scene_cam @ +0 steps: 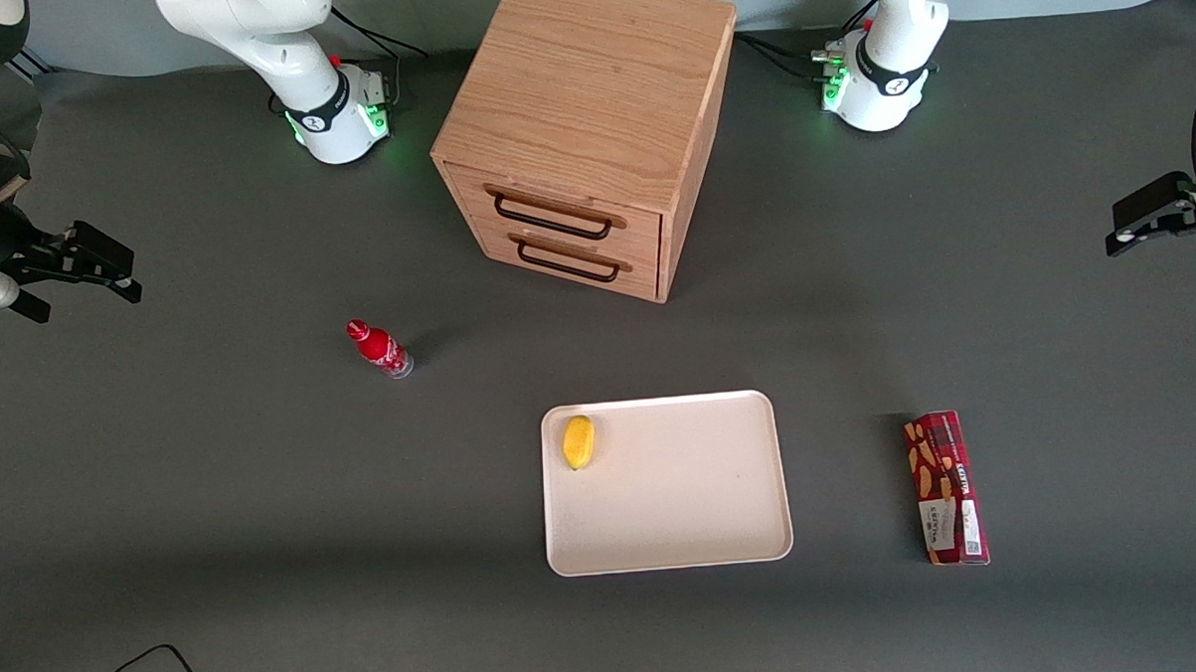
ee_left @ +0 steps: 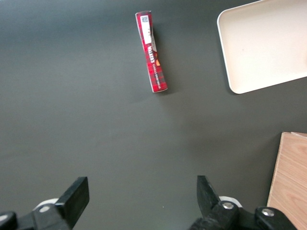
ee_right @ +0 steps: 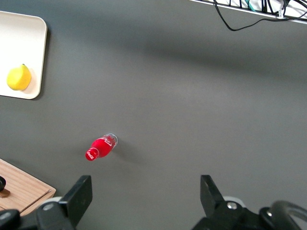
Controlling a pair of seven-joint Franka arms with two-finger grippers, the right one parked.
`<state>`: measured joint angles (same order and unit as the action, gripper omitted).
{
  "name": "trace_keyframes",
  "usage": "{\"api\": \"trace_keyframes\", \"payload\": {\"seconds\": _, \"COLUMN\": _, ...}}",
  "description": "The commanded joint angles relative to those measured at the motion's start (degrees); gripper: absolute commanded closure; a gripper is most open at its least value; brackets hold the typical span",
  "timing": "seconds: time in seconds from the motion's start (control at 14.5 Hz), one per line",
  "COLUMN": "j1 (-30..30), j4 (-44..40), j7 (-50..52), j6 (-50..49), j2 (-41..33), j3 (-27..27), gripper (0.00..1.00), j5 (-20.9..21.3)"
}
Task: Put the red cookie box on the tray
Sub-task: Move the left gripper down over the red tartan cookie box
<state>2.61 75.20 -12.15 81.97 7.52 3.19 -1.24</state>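
Red cookie box is seen standing on its long narrow side on the dark grey desk, toward the working arm's end, apart from the tray and not touching it. Its white label is turned upward at the end nearer the front camera. In the left wrist view the same box is shown alone on bare desk, with a corner of the tray near it.

The tray is placed near the middle of the desk, nearer the front camera than the wooden drawer cabinet. A single small yellow fruit is held in the tray, close to the corner on the cabinet's side toward the parked arm; the remainder of the tray floor is bare. Both cabinet drawers are seen closed.

A small red bottle is standing on the desk toward the parked arm's end.

The pincer is held above the desk, well apart from the box, its fingers spread wide with nothing between them.
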Motion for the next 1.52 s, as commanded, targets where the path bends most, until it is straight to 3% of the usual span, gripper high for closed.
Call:
{"api": "trace_keyframes", "payload": {"seconds": 0.0, "j1": 1.6, "j4": -0.8, "j7": 0.4, "j6": -1.5, "j2": -0.9, "j3": 1.3, "gripper": 0.00, "j5": 0.2}}
{"api": "trace_keyframes", "payload": {"seconds": 0.62, "j1": 2.3, "j4": -0.7, "j7": 1.1, "j6": 1.8, "j2": 2.0, "j3": 1.2, "gripper": 0.00, "j5": 0.2}}
{"api": "trace_keyframes", "payload": {"seconds": 1.45, "j1": 3.4, "j4": -0.4, "j7": 6.6, "j6": 44.4, "j2": 33.8, "j3": -0.3, "gripper": 0.00, "j5": -0.2}}
